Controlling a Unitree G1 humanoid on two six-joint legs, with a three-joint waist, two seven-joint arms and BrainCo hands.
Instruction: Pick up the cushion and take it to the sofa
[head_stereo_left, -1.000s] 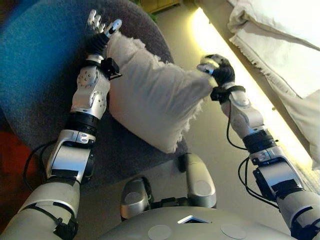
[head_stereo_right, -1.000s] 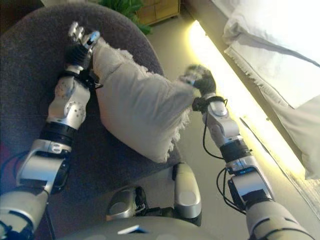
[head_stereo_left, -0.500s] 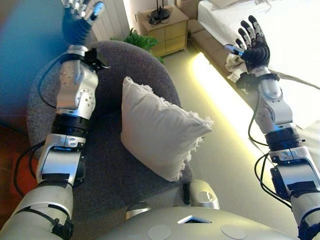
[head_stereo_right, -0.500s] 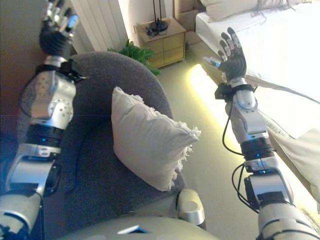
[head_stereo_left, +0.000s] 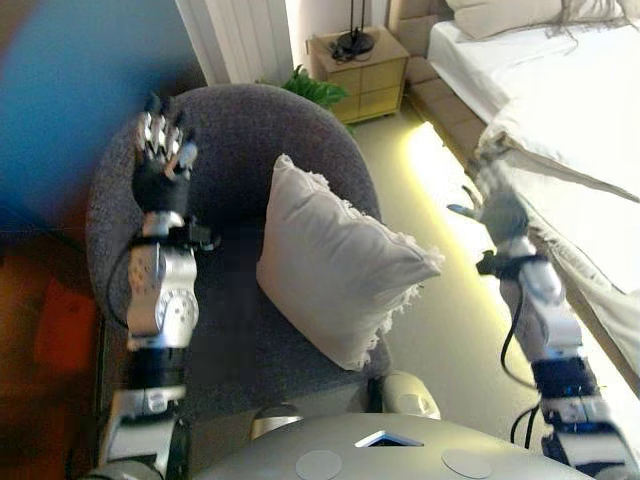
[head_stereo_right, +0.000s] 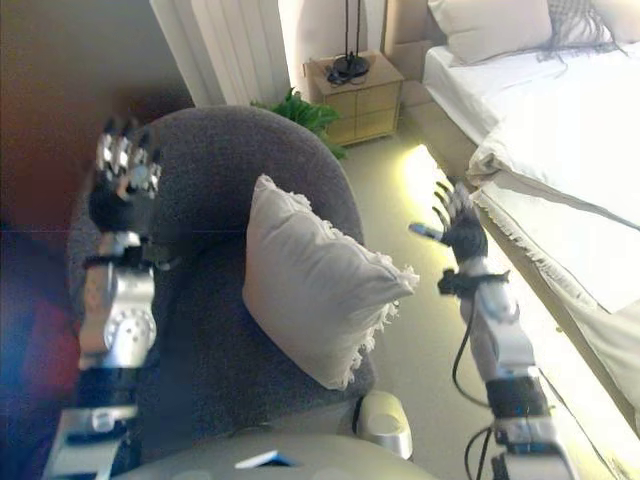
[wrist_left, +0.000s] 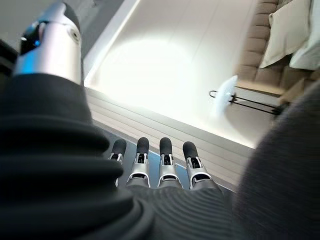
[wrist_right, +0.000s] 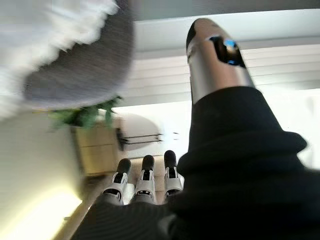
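The cushion (head_stereo_left: 335, 263), off-white with a frayed fringe, leans upright on the seat of a round grey armchair (head_stereo_left: 250, 130) at the centre of the head views, held by neither hand. The left robot hand (head_stereo_left: 162, 160) is raised at centre left in front of the chair's backrest, its fingers straight and holding nothing, clear of the cushion. The right robot hand (head_stereo_right: 460, 226) is up at centre right, fingers spread and empty, over the floor between the chair and a bed (head_stereo_right: 560, 130) that fills the upper right. A lit strip (head_stereo_left: 440, 190) glows along the bed's base. Behind the chair, at top centre, stand a green plant (head_stereo_right: 300, 108) and a wooden nightstand (head_stereo_right: 355, 95) with a dark lamp base (head_stereo_right: 350, 65) on it. No writing is legible. The left wrist view shows the back wall, with straight fingers (wrist_left: 162, 162) pointing at it; the right wrist view shows its fingers (wrist_right: 145, 175) extended towards the nightstand.
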